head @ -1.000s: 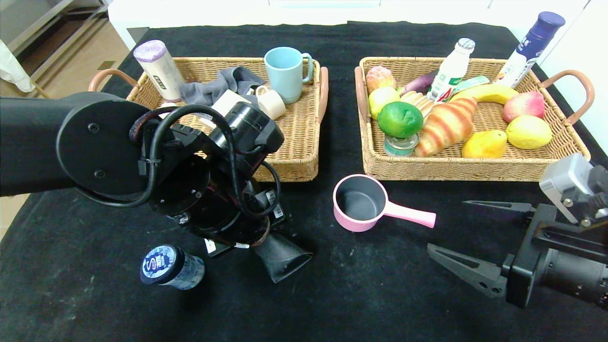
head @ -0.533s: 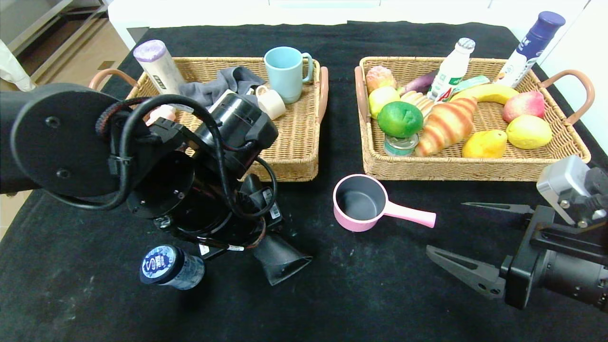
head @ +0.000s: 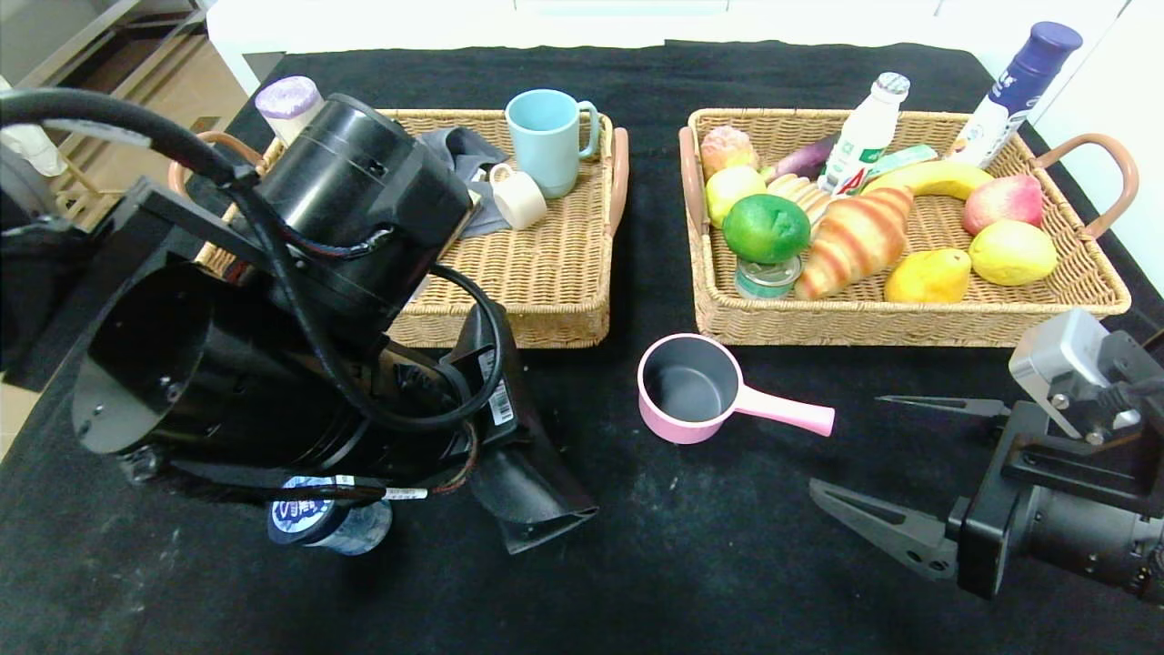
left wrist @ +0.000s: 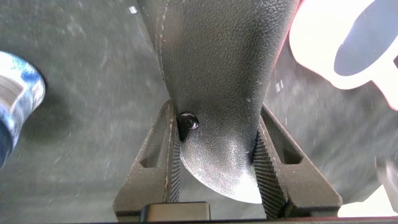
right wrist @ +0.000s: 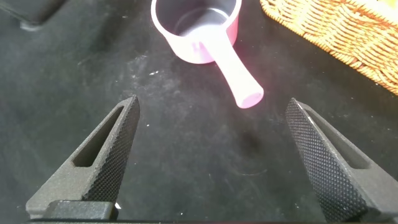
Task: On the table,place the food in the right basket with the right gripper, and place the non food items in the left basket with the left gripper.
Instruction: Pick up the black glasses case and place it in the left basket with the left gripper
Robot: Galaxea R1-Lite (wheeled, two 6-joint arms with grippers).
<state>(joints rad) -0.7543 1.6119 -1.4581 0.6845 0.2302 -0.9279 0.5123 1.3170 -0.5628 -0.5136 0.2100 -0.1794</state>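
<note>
Now the left claw (left wrist: 214,171) is clenched on a black, pebbled, flared object (left wrist: 217,93); right claw (right wrist: 211,155) spread wide.

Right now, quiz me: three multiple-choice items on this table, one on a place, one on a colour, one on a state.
1. Where is the pink saucepan?
A. in the left basket
B. on the table before the right basket
C. in the right claw

2. What colour is the mug in the left basket?
A. light blue
B. red
C. yellow

3. The left claw is:
A. wide open, empty
B. out of view
C. shut on a black funnel-shaped object

Answers: B, it stands on the black cloth; A, the head view shows it; C, both fingers press its sides.
</note>
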